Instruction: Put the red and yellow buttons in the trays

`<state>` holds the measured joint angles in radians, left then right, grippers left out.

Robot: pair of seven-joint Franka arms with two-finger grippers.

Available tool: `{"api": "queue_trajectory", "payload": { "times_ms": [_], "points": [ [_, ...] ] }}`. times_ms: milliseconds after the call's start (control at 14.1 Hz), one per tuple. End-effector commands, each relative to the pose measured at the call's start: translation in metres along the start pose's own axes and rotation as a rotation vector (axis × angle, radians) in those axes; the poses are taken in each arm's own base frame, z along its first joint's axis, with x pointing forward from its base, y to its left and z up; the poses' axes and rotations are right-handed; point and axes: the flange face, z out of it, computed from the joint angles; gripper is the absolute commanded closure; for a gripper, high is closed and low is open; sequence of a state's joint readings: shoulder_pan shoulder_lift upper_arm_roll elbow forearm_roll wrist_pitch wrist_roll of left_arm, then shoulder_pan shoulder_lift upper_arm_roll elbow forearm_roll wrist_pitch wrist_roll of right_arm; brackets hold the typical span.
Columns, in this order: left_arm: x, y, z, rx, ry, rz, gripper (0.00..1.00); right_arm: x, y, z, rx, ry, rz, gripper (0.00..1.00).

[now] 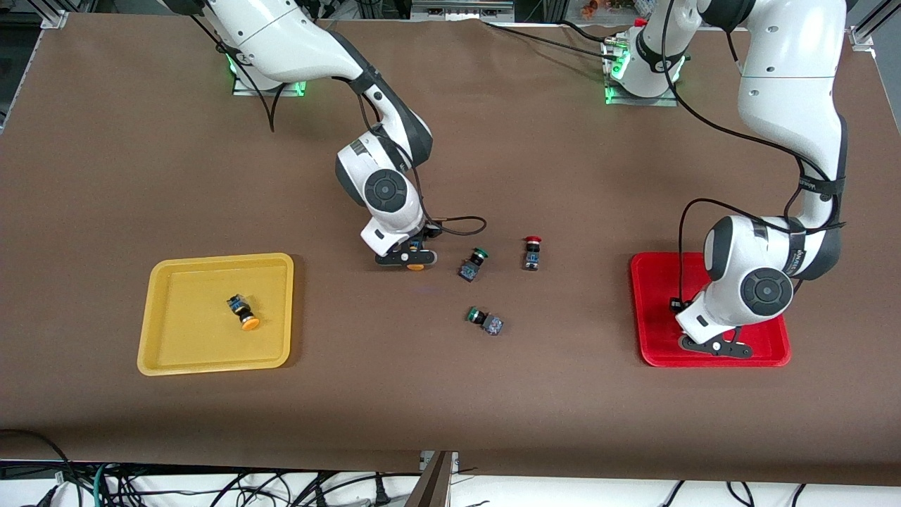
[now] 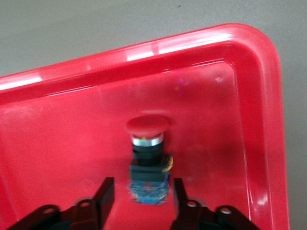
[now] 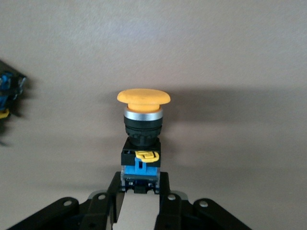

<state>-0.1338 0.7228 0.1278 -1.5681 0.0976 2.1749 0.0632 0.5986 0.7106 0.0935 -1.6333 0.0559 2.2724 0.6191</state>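
My right gripper is shut on the blue body of a yellow-capped button, low at the table's middle. The right wrist view shows both fingers pressed on that button. My left gripper is open, low in the red tray. In the left wrist view a red-capped button lies in the red tray between the spread fingers, with a gap on each side. A second yellow button lies in the yellow tray. A second red button lies on the table.
Two green-capped switches lie on the table between my right gripper and the loose red button. Part of a switch shows at the edge of the right wrist view. Brown table all round.
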Motion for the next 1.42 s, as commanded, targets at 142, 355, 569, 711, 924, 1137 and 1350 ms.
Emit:
{"api": "queue_trajectory", "payload": {
  "times_ms": [142,355,569,711,924,1137,1350],
  "points": [
    [0.000,0.003,-0.027,-0.006,0.021,0.009,0.00,0.015,0.046,-0.050,-0.087,-0.030,-0.079,1.00],
    [-0.010,0.033,-0.085,-0.068,0.000,0.035,0.00,0.037,0.106,-0.080,-0.144,-0.063,-0.189,1.00],
    [-0.015,0.109,-0.114,-0.146,0.018,-0.012,0.00,0.059,0.179,-0.088,-0.179,-0.073,-0.247,1.00],
    [-0.017,0.154,-0.114,-0.194,0.008,-0.061,0.00,0.068,0.221,-0.080,-0.189,-0.068,-0.253,0.99],
    [-0.032,0.234,-0.112,-0.204,-0.024,-0.095,0.00,0.080,0.272,-0.068,-0.173,-0.048,-0.264,0.99],
    [-0.044,0.296,-0.079,-0.196,-0.027,-0.043,0.00,0.094,0.302,-0.068,-0.166,-0.015,-0.284,0.99],
    [-0.060,0.313,-0.037,-0.156,-0.025,-0.003,0.00,0.098,0.311,-0.061,-0.137,-0.001,-0.262,0.99]
  ]
}}
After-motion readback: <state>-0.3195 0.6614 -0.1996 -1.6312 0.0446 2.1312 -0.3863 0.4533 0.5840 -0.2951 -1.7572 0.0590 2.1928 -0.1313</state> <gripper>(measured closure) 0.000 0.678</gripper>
